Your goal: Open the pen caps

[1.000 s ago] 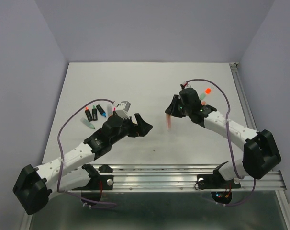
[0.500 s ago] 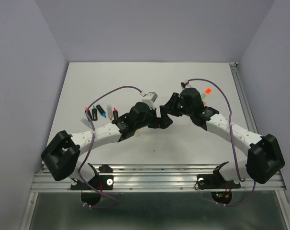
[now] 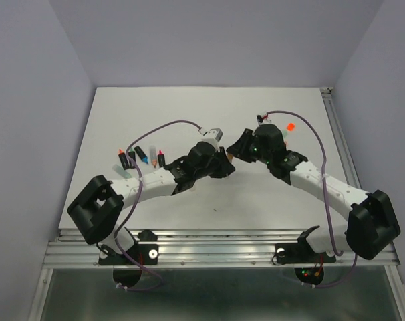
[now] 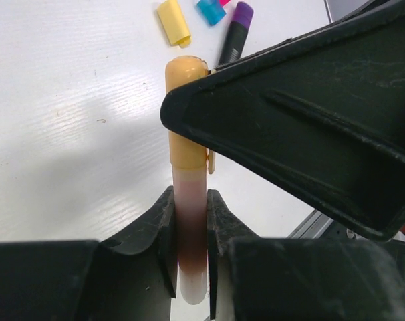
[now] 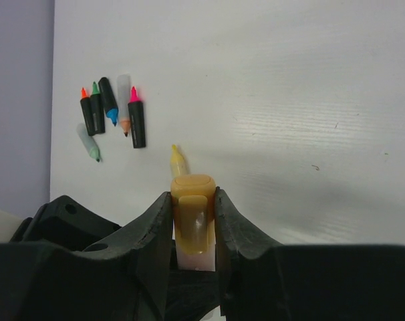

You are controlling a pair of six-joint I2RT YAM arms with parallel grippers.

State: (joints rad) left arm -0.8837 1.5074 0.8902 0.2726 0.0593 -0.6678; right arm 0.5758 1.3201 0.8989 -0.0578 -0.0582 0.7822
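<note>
Top external view shows the two arms reaching inward over the white table [image 3: 189,114], with the left gripper [image 3: 225,162] and the right gripper [image 3: 238,150] meeting tip to tip near its middle. They share one highlighter between them. From the left wrist, the left gripper's fingers [image 4: 164,221] are closed tight on the pale pen body [image 4: 189,234], which runs straight away from the camera to a tan cap [image 4: 186,93] at its far end. The black finger of the right gripper crosses over one side of that cap. From the right wrist, the right gripper's fingers [image 5: 228,221] are clamped on the tan cap from both sides, with a strip of the pale body showing just below it. The cap is seated on the pen, with no gap visible between them. Beyond the held pen, a loose yellow cap [image 4: 174,22] and a blue cap [image 4: 209,10] lie on the table beside a purple-capped pen [image 4: 234,33]. An orange cap [image 3: 291,126] lies beside a pale green one behind the right arm. Well to the left, a cluster of uncapped pens [image 5: 136,117] lies with orange, green, blue and pink tips showing, and a yellow-tipped pen [image 5: 178,159] lies nearer the grippers.
</note>
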